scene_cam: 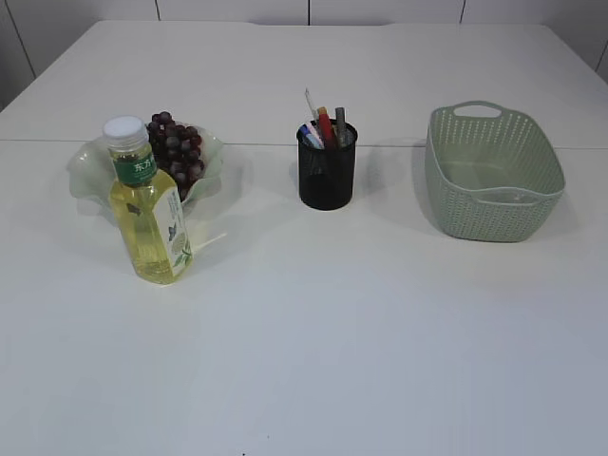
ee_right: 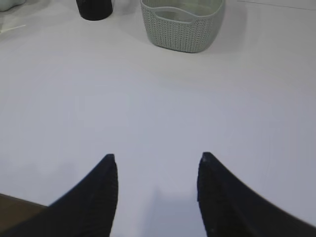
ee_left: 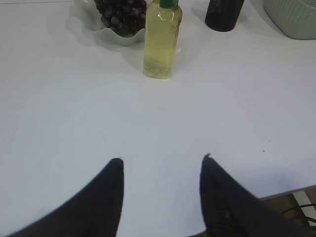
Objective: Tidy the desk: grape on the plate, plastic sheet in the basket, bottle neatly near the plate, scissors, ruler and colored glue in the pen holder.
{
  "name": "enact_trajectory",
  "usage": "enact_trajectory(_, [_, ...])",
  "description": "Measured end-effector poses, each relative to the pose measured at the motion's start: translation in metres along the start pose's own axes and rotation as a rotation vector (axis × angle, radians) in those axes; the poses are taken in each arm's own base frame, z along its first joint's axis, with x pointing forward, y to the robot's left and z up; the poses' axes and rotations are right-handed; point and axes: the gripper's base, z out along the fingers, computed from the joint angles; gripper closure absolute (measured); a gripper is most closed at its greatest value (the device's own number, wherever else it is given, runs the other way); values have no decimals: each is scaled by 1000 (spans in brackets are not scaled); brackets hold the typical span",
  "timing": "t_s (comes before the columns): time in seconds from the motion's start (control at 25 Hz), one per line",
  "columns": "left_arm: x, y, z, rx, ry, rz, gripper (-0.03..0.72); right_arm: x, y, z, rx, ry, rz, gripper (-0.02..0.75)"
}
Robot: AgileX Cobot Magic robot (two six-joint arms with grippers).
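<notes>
Left gripper [ee_left: 160, 158]: jaws parted and empty, hovering above the bare white table [ee_left: 148, 123] near its front edge, well apart from every object. Right gripper [ee_right: 158, 157]: likewise spread with nothing between the fingers, poised over the table's near edge on the right side. Neither gripper shows in the exterior view.

Ahead of the left gripper stands the bottle [scene_cam: 149, 204], upright, filled with yellow liquid, white cap and green neck label. It sits just in front of the plate [scene_cam: 85, 166], a pale green dish with a wavy rim; whether bottle and plate touch cannot be told from these views. The grape [scene_cam: 176, 152], a dark purple bunch, rests on the plate. A thin pale strip lies on the table just right of the bottle's base; it is too faint to identify.

At centre is the pen holder [scene_cam: 327, 171], a black mesh cup, upright, with several items standing inside it: white, red, blue and grey tops project above the rim, too small to name singly.

To the right, well apart from the pen holder, sits the basket [scene_cam: 494, 176], pale green woven plastic with handle slots. Something flat and translucent may lie on its floor, but the view is poor.
</notes>
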Motion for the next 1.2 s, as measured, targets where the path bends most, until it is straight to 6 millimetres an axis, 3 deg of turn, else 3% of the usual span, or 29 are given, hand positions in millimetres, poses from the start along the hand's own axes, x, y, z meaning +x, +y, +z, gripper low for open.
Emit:
enact_trajectory(0.24, [0, 0, 0, 0, 0, 0, 230, 0, 0, 0, 0, -3, -2, 324])
enact_trajectory(0.6, [0, 1, 0, -9, -1, 4, 225, 0, 0, 0, 7, -3, 3, 324])
enact_trajectory(0.8, [0, 1, 0, -19, -2, -1, 225, 0, 2, -1, 105, 3, 61, 323])
enact_trajectory(1.2, [0, -1, 0, -218, -31, -113, 229, 0, 3, -1, 229, 9, 137, 323])
